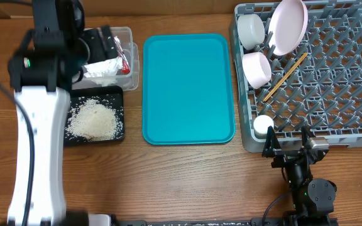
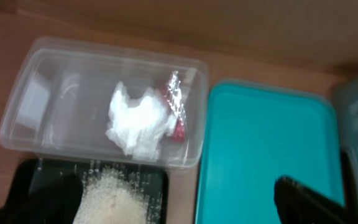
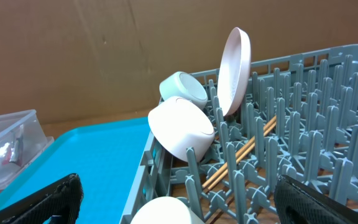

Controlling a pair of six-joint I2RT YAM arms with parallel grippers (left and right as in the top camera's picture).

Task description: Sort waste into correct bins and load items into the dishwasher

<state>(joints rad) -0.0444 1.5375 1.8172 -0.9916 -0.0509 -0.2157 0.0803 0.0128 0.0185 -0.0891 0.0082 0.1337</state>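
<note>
On the right at the near edge of the table, we find the right gripper low and just short of the grey rack, its two fingers spread wide with nothing between them. Directly ahead of it stands the rack's front wall, and just behind that wall the small white cup sits in the corner nearest the teal tray. Past the cup come rows of upright pegs, then a white bowl tipped on its side and a second bowl behind it. Farthest back, the round plate stands on edge among the pegs. Both chopsticks lie slantwise across the pegs just right of the nearer bowl (side by side, touching or nearly so).

Over on the left, the black tray is nearest us, carrying a heap of rice with stray grains around it. Right behind it, edge to edge, sits the clear tub, and in it the crumpled tissue and the red-and-white wrapper rest against each other. Our left gripper hangs above the tub and tray, fingers far apart and holding nothing. From overhead the left arm covers the tub's left end and the tray's left edge. The teal tray lies between the two bins and the rack, close beside each.
</note>
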